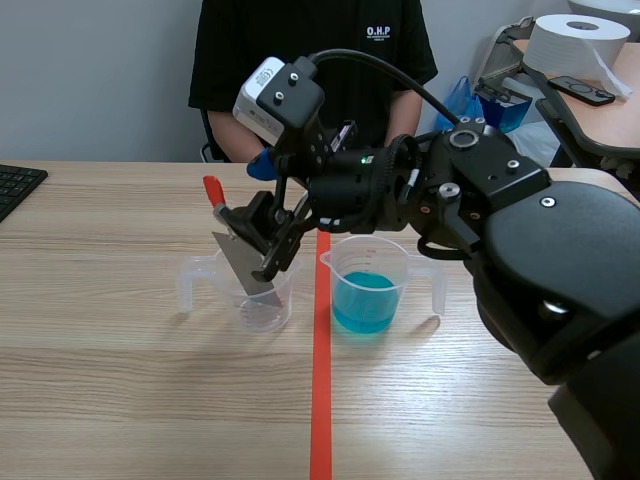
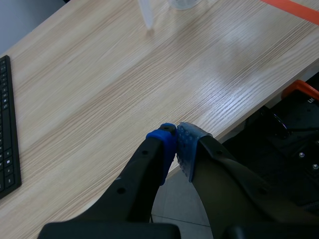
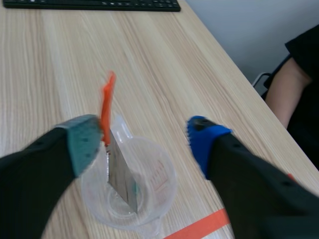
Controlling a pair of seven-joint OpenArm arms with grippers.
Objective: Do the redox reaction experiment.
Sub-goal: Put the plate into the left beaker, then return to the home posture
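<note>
While the right arm's jaws hang released over an empty clear beaker (image 1: pixel 258 315), a metal scraper (image 1: pixel 238 260) stands tilted inside it, left of the red tape line (image 1: pixel 321 400) on the pale wooden desk (image 1: pixel 120 380). A blue-liquid beaker (image 1: pixel 398 268) sits just right of the line. The left jaws are clenched on nothing at the desk's edge. A keyboard (image 1: pixel 18 187) lies far left.

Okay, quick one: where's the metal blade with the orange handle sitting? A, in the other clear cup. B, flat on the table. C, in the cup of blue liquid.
A: the blade stands inside the clear cup, apart from the cup of blue liquid.
</note>
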